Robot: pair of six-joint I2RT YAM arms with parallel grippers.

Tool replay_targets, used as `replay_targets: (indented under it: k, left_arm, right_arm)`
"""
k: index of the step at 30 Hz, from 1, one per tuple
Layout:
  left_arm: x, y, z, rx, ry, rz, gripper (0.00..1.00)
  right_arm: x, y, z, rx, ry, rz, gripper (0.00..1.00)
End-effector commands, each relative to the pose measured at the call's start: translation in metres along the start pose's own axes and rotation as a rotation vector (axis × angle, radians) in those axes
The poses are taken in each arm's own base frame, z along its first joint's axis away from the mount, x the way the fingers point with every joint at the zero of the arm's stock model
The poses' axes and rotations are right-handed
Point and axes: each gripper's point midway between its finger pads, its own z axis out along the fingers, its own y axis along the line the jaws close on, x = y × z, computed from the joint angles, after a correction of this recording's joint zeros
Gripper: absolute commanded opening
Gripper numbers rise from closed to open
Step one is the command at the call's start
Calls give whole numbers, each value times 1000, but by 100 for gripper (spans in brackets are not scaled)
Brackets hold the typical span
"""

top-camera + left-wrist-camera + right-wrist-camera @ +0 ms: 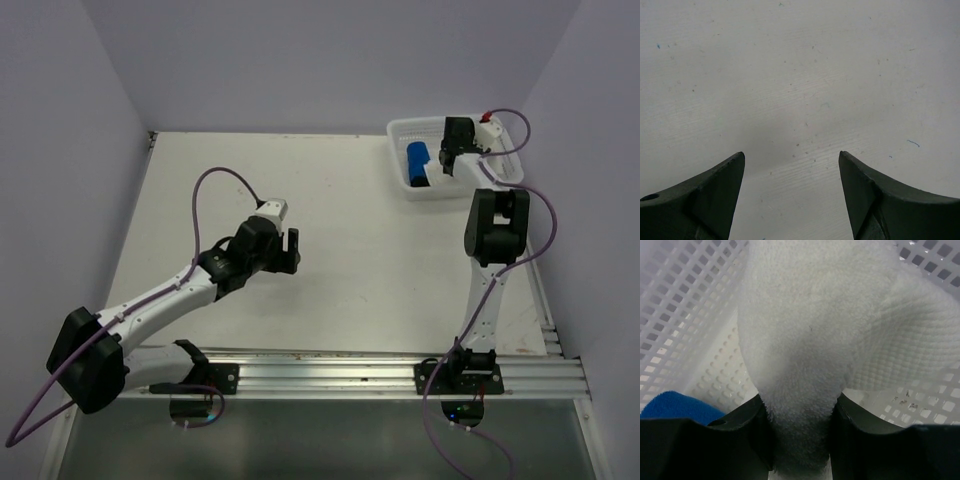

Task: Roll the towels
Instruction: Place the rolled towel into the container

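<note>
My right gripper [447,166] reaches down into the white perforated basket [398,130] at the back right. In the right wrist view its jaws are shut on a bunched fold of the white towel [815,340], which fills the space between the fingers of that gripper [799,425]. The small blue towel, rolled, [417,163] lies in the basket just left of it, and a corner of that blue towel [675,407] shows at lower left. My left gripper [290,250] hovers open over bare table at mid-left, with nothing between its fingers [791,160].
The basket's perforated wall [680,315] closes in around the right gripper. A metal rail [350,372] carrying both arm bases runs along the table's near edge. Purple walls enclose the table on three sides.
</note>
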Motion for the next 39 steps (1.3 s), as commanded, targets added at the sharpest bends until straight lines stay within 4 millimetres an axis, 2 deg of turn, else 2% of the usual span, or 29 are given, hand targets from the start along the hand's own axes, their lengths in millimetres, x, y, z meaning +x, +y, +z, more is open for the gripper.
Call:
replay_targets:
  k: [1,3,4,8,11,12,15,19,26,27,31,39]
  left_arm:
    - [-8,-6,4,33,-25,0,79]
    - [-6,-6,5,34,-20,2,79]
    - [-7,-6,5,33,-21,1,79]
    - [-6,-7,5,35,-19,4,79]
    - [-7,-7,5,36,-18,5,79]
    - [-8,-7,4,38,-21,3,79]
    - [-9,-8,3,40,-22,5,79]
    - [-7,-9,1,47,-15,5,79]
    - [-11,-10,-7,59,-33,5,79]
    - [-12,-10,-8,61,-36,4,79]
    - [-14,-10,-11,66,-45,2,79]
    - [-18,-18,-12,103,-57,-2,79]
  right_arm:
    - [10,-12,-4,-14,77,149,14]
    - [14,-20,2,-28,121,212,15]
    - [22,-24,5,-27,153,256,15]
    - [37,-25,13,-81,265,346,21]
    - [36,-26,14,-98,294,361,43]
    - [35,-27,13,-100,293,355,54]
    - [26,-26,5,-122,281,350,66]
    - [1,-22,-9,-158,239,363,74]
    - [-12,-17,-26,-215,245,403,81]
    - [-6,-17,-28,-227,261,411,81]
    - [-11,-11,-35,-297,233,447,83]
    - [-22,-8,-44,-296,246,468,87]
